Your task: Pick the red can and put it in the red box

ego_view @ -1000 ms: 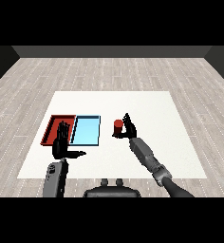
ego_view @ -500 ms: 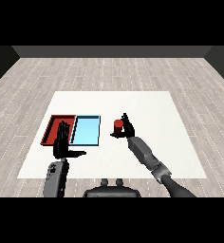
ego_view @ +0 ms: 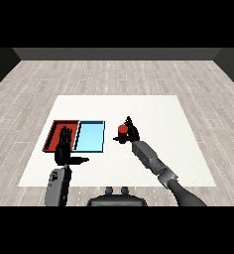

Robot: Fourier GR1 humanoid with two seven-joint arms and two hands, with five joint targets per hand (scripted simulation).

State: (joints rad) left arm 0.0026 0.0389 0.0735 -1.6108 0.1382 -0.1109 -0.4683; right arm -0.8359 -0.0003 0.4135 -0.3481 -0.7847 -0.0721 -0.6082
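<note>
A broad white square surface (ego_view: 153, 111) fills the middle of the frame. At its left lie the two shallow trays side by side: the red tray (ego_view: 55, 132) furthest left and the light blue tray (ego_view: 90, 136) just beside it. The left robot hand (ego_view: 64, 150) hovers at the lower left, over the near edge of the red tray, with fingers straight up and thumb out sideways, holding nothing. The right robot hand (ego_view: 131, 130) sits just right of centre, its fingers still mostly straight beside the small red cylindrical can (ego_view: 122, 130), which stands just to the right of the blue tray. Compared with a second ago, the right robot hand has shifted slightly leftward toward the trays, while the left one has barely moved. I'd judge the can is not yet grasped and the carry has not begun; it must cross the blue tray before reaching the red one.
</note>
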